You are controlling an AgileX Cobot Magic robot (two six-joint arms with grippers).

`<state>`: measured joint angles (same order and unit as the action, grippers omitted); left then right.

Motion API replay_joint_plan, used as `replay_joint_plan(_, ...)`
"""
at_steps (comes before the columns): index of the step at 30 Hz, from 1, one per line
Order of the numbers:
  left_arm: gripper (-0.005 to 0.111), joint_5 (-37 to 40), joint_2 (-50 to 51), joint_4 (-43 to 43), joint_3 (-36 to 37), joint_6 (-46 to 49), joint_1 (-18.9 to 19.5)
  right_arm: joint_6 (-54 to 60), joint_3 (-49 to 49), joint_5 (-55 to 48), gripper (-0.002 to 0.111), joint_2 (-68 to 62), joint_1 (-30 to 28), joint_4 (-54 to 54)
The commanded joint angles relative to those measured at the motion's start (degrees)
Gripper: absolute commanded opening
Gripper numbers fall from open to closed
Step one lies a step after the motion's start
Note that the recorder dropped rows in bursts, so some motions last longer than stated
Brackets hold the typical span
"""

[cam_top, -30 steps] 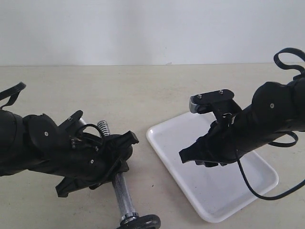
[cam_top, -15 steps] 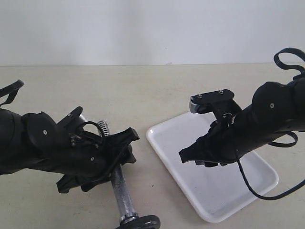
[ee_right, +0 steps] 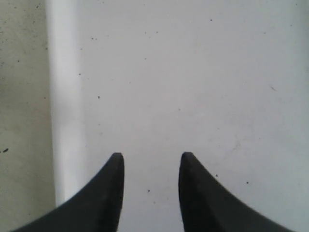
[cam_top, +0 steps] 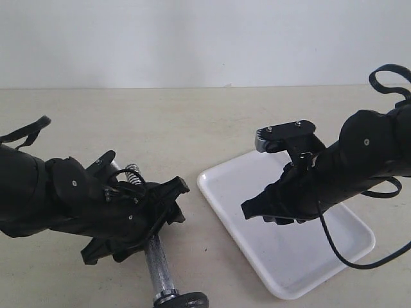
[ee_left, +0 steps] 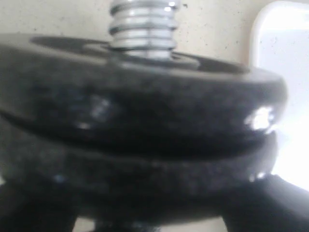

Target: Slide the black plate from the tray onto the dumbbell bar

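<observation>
In the left wrist view the black plate (ee_left: 145, 101) sits on the dumbbell bar, stacked on a second black disc (ee_left: 145, 169), with the threaded end (ee_left: 142, 29) sticking out past it. My left gripper (ee_left: 145, 212) is part open around this stack; dark fingers (ee_left: 263, 203) show at its sides. In the exterior view my left gripper (cam_top: 168, 200) covers the plate; the bar's knurled middle (cam_top: 154, 263) and another black disc (cam_top: 180, 300) show below it. My right gripper (ee_right: 150, 157) hangs open over the white tray (ee_right: 193, 72), holding nothing.
The tray (cam_top: 221, 186) lies right of the bar on the beige table, with nothing showing on its visible floor. Its corner (ee_left: 285, 58) shows beside the discs. My right arm (cam_top: 334, 167) reaches over the tray's middle. A cable loops off it at the right.
My left arm has shifted slightly toward the front, and the bar's threaded end and front disc have moved a little left with it. The right arm has not moved.
</observation>
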<state>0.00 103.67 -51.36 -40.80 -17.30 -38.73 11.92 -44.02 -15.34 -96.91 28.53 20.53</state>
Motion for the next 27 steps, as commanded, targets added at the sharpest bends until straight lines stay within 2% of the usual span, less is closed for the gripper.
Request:
replay_joint_plan(1, 0.07, 1.4, 1.9, -0.3, 0.2, -1.0, -0.3, 0.7, 0.0, 0.3, 0.031, 0.3, 0.0, 0.2)
replay_joint_plan(12, 0.071, 3.3, -2.0, 3.1, -4.6, -0.7, -0.3, 0.7, 0.0, 0.0, 0.031, 0.3, 0.0, 0.2)
replay_joint_plan(27, 0.071, 6.6, -7.9, 4.1, -4.7, -0.3, -0.3, 0.4, 0.0, -2.1, 0.031, 0.3, 0.0, 0.2)
